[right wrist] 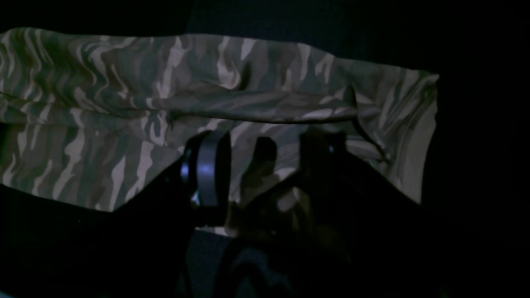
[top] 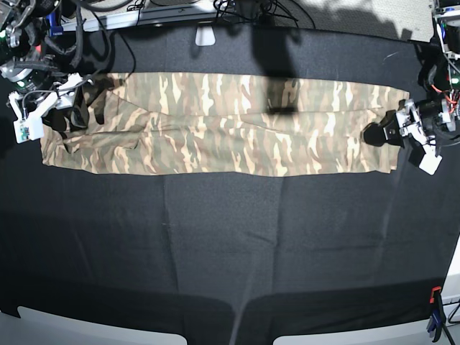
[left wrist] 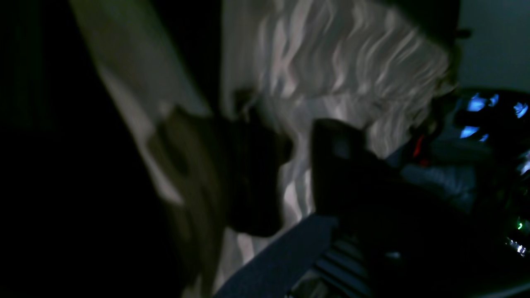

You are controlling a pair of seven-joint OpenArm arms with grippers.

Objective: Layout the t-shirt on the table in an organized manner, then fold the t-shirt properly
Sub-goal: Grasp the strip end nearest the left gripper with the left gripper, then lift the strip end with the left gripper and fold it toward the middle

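Shirt [top: 215, 122], a long folded strip across the table's [top: 215, 251] far half, is light, limp, slip-prone, so pinch doubled end edges; right gripper [right wrist: 265, 165] is part open above one end, left gripper [top: 381, 134] is at the other, its grip unclear.

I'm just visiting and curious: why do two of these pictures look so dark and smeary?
Left wrist view: dim and motion-blurred, the t-shirt streaked pale. Right wrist view: underexposed but sharper, the camouflage readable. Base view: evenly lit, a shadow crossing the shirt, the table edges bowed by the lens.
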